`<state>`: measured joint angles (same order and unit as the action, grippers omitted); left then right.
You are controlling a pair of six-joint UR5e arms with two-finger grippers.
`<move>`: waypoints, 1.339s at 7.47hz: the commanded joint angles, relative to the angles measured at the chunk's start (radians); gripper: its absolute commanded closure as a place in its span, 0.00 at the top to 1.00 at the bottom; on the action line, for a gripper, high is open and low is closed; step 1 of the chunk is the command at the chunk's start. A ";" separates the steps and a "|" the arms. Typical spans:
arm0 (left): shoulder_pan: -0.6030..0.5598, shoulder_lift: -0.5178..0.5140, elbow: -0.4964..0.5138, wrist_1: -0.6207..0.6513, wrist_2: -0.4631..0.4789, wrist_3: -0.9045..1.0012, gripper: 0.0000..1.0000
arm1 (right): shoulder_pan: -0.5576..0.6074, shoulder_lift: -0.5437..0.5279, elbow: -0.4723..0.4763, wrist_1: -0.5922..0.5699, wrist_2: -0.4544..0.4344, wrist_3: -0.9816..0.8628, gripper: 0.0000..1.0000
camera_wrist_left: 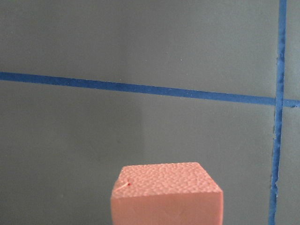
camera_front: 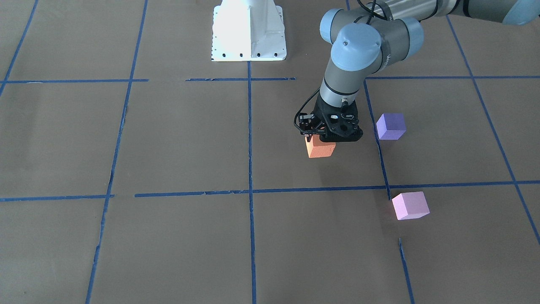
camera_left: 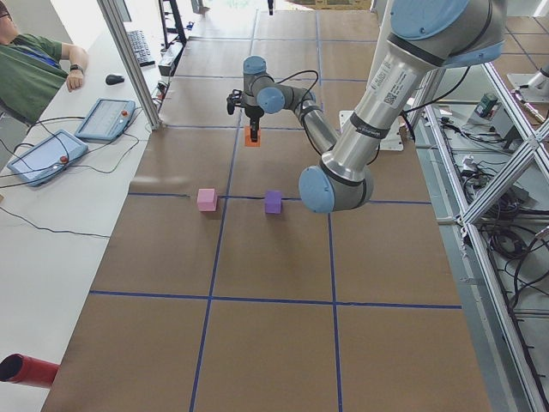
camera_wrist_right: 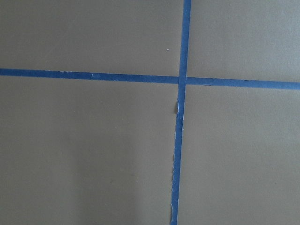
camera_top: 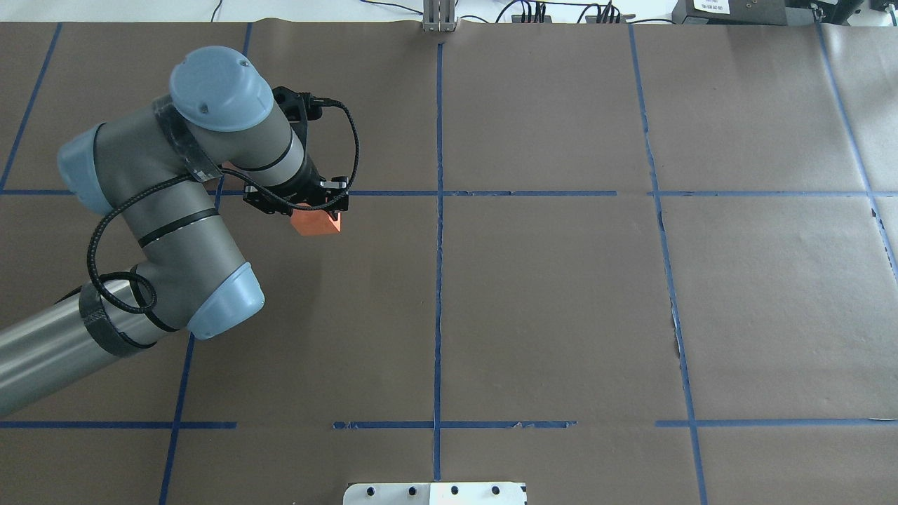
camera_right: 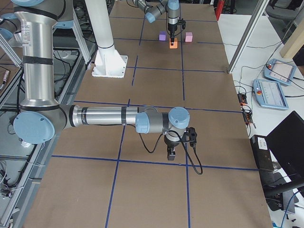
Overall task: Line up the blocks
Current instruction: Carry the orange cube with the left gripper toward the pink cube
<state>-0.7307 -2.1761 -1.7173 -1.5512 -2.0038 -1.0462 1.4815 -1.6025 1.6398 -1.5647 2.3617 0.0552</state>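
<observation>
The small orange foam-like cube [camera_front: 321, 150], probably light, soft and not slippery, is low over the brown paper counter [camera_front: 168, 139] under the left gripper [camera_front: 323, 140], whose fingers seem closed on its two opposite flat sides, the good place to hold, while the right gripper [camera_right: 171, 153] is empty, though whether it is open or closed one cannot tell.

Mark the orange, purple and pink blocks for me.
orange block [camera_front: 321, 150], exterior front-facing view, on its visible front face.
purple block [camera_front: 391, 126], exterior front-facing view, middle of the cube.
pink block [camera_front: 410, 205], exterior front-facing view, middle of the cube.
</observation>
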 commanded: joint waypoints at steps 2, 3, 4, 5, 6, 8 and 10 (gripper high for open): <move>-0.120 0.091 -0.001 -0.006 -0.007 0.220 0.00 | -0.001 -0.001 0.000 0.000 -0.001 0.000 1.00; -0.151 0.131 -0.002 -0.009 -0.009 0.239 0.00 | 0.000 -0.001 0.000 0.000 -0.001 0.000 1.00; -0.167 0.175 -0.004 -0.026 -0.009 0.294 0.00 | 0.000 -0.001 0.000 0.000 -0.001 0.000 1.00; -0.179 0.205 -0.002 -0.041 -0.013 0.298 0.00 | -0.001 -0.001 0.000 0.000 -0.001 0.000 1.00; -0.188 0.220 -0.002 -0.041 -0.080 0.290 0.00 | 0.000 -0.001 0.000 0.000 -0.001 0.000 1.00; -0.188 0.230 0.010 -0.038 -0.104 0.275 0.00 | -0.001 -0.001 -0.002 0.000 0.001 0.000 1.00; -0.181 0.249 0.024 -0.044 -0.105 0.276 0.00 | 0.000 0.001 0.000 0.000 -0.001 0.000 1.00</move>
<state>-0.9155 -1.9346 -1.7009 -1.5934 -2.1064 -0.7688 1.4809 -1.6027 1.6391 -1.5646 2.3612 0.0552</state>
